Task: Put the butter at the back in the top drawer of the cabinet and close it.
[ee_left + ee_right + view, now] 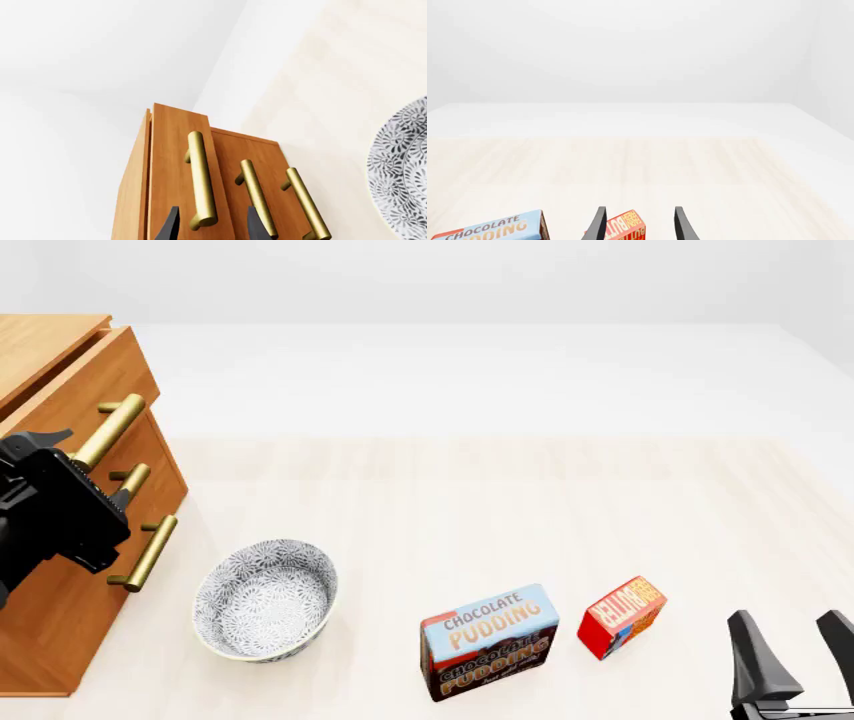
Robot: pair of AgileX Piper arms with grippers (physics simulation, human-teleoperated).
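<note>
The left gripper [210,225] has its two dark fingers spread apart, one on each side of the low end of the brass handle [201,180] on the top drawer [177,170]. The fingers do not squeeze the handle, and I cannot tell if they touch it. The top drawer sticks out a little from the cabinet [60,570], past the two lower drawers. In the front view the left arm's black body sits right in front of the drawers at the left edge of the worktop [534,510]. The right gripper [790,655] is low at the near right corner. Its fingers are wide apart and hold nothing. The butter [621,616] is a small red box. It stands on the worktop near the front, just left of the right gripper and apart from it. In the right wrist view the butter [626,227] shows between the two fingers, a bit closer to one of them. The Chocolate Pudding box [489,640] stands just beside the butter on its left, with a small gap. A dotted bowl [263,600] sits between the pudding box and the cabinet, close to the bottom drawer. The middle and back of the worktop are bare pale wood with lots of room to move.
</note>
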